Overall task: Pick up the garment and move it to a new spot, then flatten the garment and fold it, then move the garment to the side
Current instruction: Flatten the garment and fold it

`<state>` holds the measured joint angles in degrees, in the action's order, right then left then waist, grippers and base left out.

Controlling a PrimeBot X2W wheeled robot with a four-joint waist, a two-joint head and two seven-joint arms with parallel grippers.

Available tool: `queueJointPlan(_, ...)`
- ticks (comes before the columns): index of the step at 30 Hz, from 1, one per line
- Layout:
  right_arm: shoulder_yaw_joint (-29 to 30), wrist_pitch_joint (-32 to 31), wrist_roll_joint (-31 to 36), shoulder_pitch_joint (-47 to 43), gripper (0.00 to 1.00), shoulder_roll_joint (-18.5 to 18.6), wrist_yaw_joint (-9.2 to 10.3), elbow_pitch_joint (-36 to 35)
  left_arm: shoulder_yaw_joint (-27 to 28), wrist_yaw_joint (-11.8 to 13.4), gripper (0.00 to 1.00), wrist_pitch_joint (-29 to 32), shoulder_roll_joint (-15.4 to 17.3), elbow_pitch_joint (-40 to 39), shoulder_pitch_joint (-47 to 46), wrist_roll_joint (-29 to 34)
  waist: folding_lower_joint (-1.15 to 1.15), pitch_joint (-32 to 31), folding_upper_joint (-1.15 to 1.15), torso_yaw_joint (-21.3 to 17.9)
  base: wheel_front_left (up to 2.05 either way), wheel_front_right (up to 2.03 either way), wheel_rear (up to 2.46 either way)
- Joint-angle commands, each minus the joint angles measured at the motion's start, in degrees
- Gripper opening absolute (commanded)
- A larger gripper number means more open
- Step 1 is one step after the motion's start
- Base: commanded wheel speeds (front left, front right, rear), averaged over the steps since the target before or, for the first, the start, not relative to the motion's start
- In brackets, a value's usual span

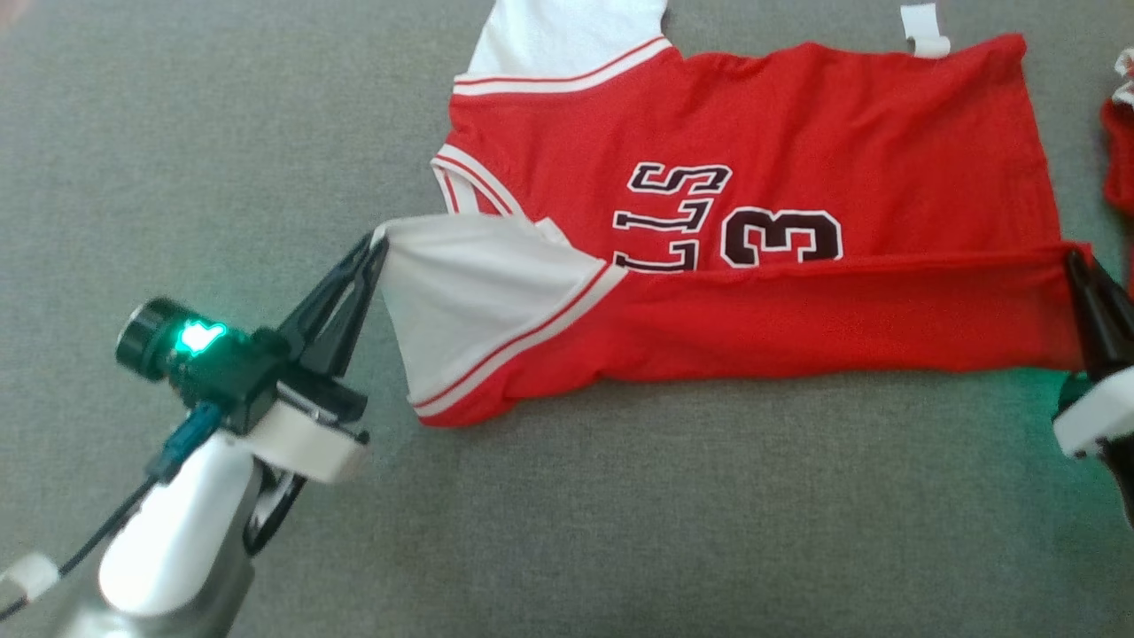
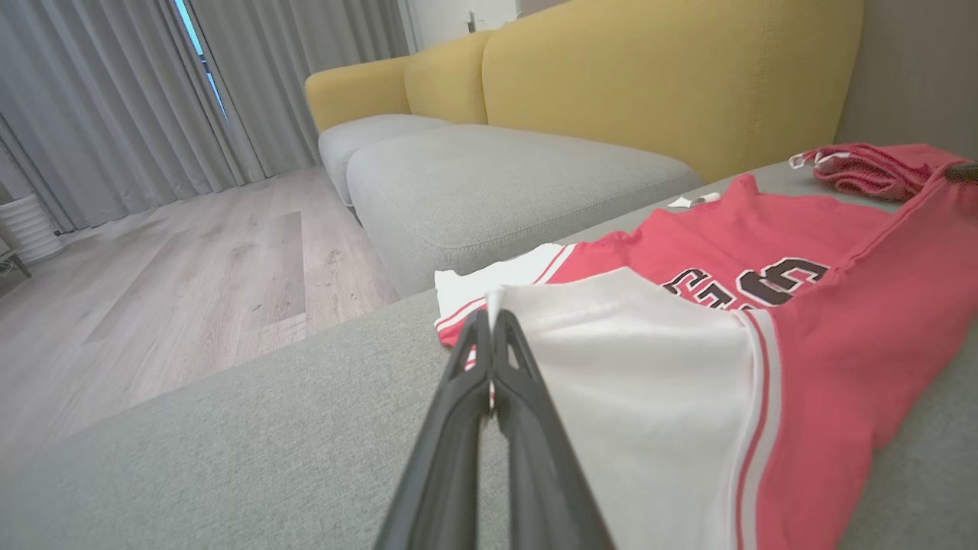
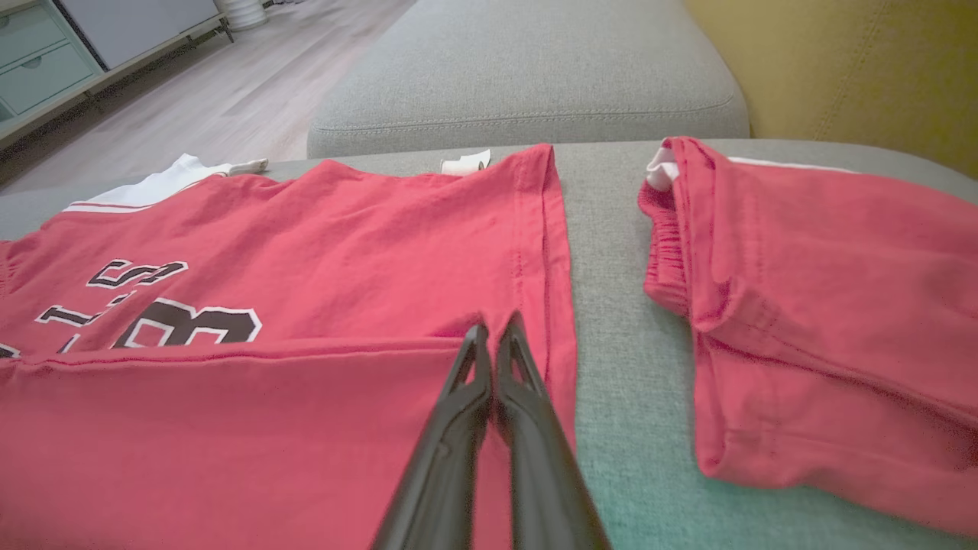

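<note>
Pinching jersey (image 1: pixel 797 133) edge: left claw (image 1: pixel 376 244), right claw (image 1: pixel 1076 261).

On the jersey (image 1: pixel 842 124) the lettering (image 1: pixel 709 221) is half covered by the folded-over flap (image 1: pixel 797 319) (some letters are unreadable) — the far white sleeve (image 1: pixel 567 35) is cut by the top edge.

right gripper (image 3: pixel 495 325): fingers pressed together, pinching the jersey's folded-over layer near its hem.
jersey (image 3: pixel 321 221): red with a white sleeve, spread on the grey cushion (image 3: pixel 619 359), near side doubled over the number.
second red garment (image 3: pixel 833 305): folded, beside the hem, not touching, below the yellow backrest (image 3: pixel 856 69).
</note>
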<state>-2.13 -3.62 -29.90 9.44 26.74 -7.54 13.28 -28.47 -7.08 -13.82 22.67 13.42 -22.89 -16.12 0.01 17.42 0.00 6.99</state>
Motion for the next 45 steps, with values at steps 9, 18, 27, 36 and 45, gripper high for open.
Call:
queueJointPlan(9,-1.59,2.13,0.95,6.59,0.00,0.79,0.05,2.99,2.17,-0.30,0.00,-1.16,0.72,0.77,-8.21,4.48,-0.01,2.87,0.00,-0.83,0.00,0.00,0.00)
queueJointPlan(18,-1.91,5.80,1.40,9.32,1.00,-0.46,0.05,5.69,5.27,-0.34,1.00,-1.17,-1.86,3.48,-7.63,5.13,-0.01,3.24,0.00,-0.93,0.00,0.00,0.00)
queueJointPlan(27,-2.63,9.12,1.09,5.90,1.00,-2.94,0.05,5.01,9.10,0.48,1.00,-1.18,-8.76,4.00,5.20,-0.83,-0.01,0.00,0.00,-1.80,0.00,0.00,0.00)
queueJointPlan(36,-2.46,9.73,0.24,1.94,1.00,-4.36,0.05,4.24,9.14,1.32,1.00,0.16,-13.32,7.25,13.98,-6.08,-0.01,-1.75,0.00,-2.64,0.00,0.00,0.00)
queueJointPlan(45,-1.99,9.47,0.09,2.44,1.00,-4.08,0.05,3.55,6.63,0.38,0.96,2.81,-12.36,10.29,12.39,-7.24,-0.01,-0.69,0.00,-3.38,0.00,0.00,0.00)
